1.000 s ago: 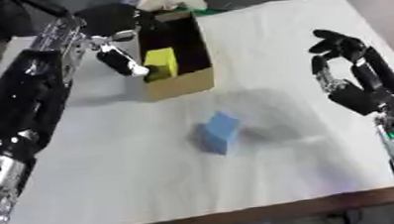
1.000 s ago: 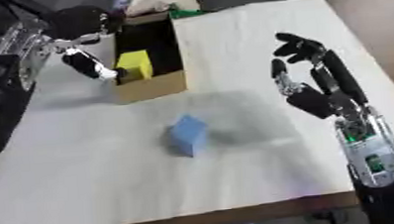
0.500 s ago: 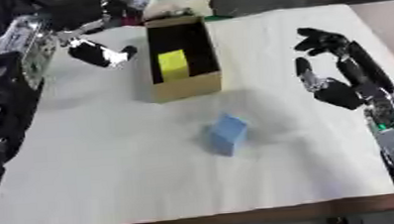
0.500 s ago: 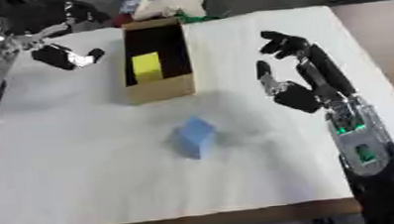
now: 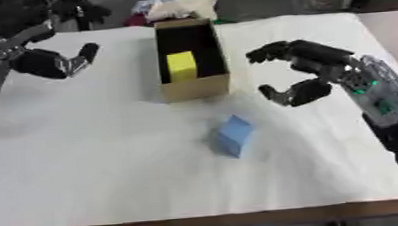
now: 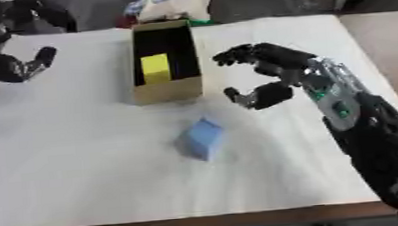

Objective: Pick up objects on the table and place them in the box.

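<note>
Fingers [image 5: 273,52] of the right hand [image 5: 309,72] curve, spread and empty, having swung in beside the cardboard box [image 5: 192,87]. Right-eye view: the blue block [image 6: 201,138] lies on the desk [image 6: 84,173], next; the left hand [image 6: 11,67], drawn back, is relaxed, empty.

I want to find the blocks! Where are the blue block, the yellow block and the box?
blue block [image 5: 233,135]: left eye view, its front face.
yellow block [image 5: 181,66]: left eye view, its top.
box [image 5: 195,87]: left eye view, its near wall.

Even, bright overhead light, soft shadows, mild overall blur, no glare.
</note>
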{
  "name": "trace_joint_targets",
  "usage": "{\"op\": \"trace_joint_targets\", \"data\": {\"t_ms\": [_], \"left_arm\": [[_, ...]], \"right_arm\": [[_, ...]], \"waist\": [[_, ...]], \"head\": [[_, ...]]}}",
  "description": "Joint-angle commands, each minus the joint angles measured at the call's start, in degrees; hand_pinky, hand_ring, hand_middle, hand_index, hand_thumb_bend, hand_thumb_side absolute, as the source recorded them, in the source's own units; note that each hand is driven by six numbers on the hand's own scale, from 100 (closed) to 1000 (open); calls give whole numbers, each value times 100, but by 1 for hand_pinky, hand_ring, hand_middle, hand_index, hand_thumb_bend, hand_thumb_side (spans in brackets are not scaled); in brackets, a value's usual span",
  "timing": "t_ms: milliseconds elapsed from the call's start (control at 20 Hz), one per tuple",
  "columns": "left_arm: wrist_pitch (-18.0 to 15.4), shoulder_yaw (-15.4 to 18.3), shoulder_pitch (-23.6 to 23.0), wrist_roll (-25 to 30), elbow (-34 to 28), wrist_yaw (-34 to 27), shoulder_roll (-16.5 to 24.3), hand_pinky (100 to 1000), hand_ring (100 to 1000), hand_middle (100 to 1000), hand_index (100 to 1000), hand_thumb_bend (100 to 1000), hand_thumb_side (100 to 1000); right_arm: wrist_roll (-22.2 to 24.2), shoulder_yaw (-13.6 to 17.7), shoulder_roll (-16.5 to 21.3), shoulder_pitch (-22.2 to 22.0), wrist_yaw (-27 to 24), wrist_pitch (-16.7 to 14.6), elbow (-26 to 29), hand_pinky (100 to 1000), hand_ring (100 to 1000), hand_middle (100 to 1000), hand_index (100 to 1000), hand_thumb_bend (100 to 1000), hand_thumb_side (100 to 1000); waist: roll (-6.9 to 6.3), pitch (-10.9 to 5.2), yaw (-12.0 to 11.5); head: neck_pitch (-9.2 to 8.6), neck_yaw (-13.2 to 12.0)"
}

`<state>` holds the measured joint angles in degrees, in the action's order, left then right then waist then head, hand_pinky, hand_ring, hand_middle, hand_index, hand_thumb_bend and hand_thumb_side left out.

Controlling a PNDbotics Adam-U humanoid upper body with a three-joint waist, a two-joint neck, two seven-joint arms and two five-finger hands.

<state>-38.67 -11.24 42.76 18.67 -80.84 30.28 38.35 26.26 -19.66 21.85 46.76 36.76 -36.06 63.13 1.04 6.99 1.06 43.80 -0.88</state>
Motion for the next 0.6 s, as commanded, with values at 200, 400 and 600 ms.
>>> {"op": "trace_joint_targets", "data": {"t_ms": [200, 400, 600], "left_arm": [[207, 19, -189, 501, -695, -724, 364, 783, 702, 683, 927, 100, 718], [298, 45, -312, 735, -775, -904, 402, 782, 701, 681, 929, 100, 744], [338, 60, -392, 877, -769, -974, 422, 783, 701, 682, 933, 100, 776]], "right_arm": [[887, -342, 74, 492, 49, -616, -448, 840, 869, 895, 1000, 246, 470], [1265, -445, 52, 612, -18, -808, -562, 851, 884, 917, 1000, 267, 461], [1553, -545, 84, 681, -142, -925, -537, 857, 889, 923, 1000, 277, 458]], "waist": [[28, -114, -17], [59, -125, -5], [95, -140, 33]], "head": [[-22, 52], [-13, 41], [-12, 32]]}}
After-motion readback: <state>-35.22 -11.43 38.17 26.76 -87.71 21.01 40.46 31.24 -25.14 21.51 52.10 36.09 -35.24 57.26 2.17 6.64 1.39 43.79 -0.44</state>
